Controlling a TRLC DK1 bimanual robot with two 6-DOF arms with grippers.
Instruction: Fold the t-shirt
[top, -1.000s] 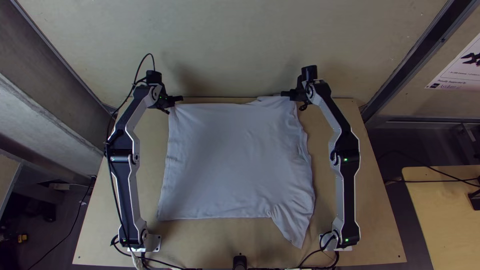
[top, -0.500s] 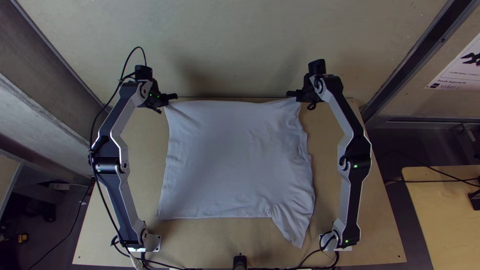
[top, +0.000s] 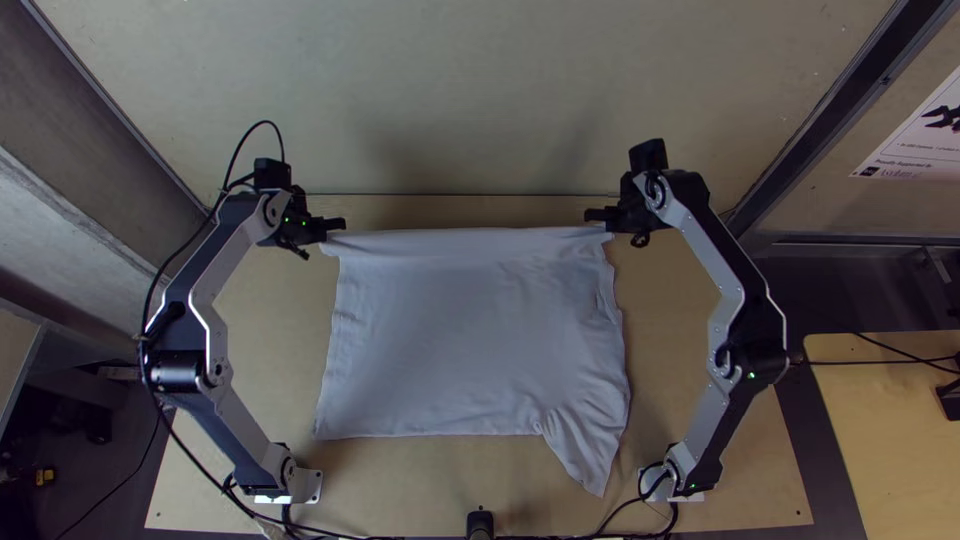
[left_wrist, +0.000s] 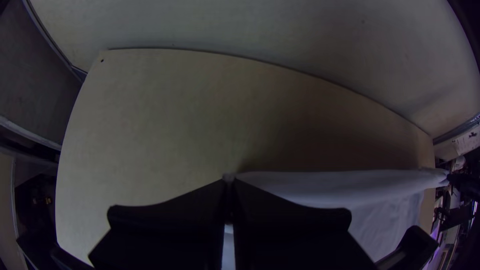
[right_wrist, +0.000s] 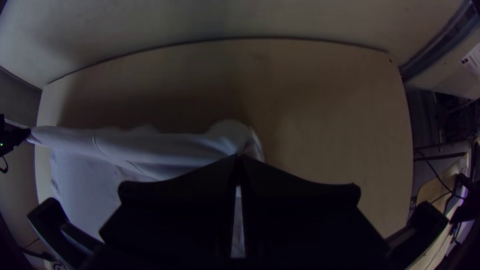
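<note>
A plain white cloth t-shirt (top: 470, 330) lies mostly spread across the middle of a light wooden table (top: 275, 330), between 2 robot arms. Its far edge is stretched almost straight from 1 gripper to the other, and the cloth along that edge forms a narrow rounded band above the flatter part. In both wrist views a dark shadow falls on the wood beside this band. The near edge runs fairly straight from the left, then gives way on the right to a creased, pointed flap that juts toward the bases. Small wrinkles run along the right side.

The left gripper (top: 338, 228), black with 2 wide flat fingers, is closed on the shirt's far left corner, its tips pinched together over the fabric. The matching black right gripper (top: 592, 217) has its 2 tips pressed together on the far right corner, where the cloth gathers into small folds and a bit of it bulges beside the tips.

The silver-grey and black left arm (top: 225, 430) bends outward past the table's left edge, and the silver-grey and black right arm (top: 720, 415) bends outward on the opposite side. A thin black cable (top: 185, 447) runs along the left arm.
</note>
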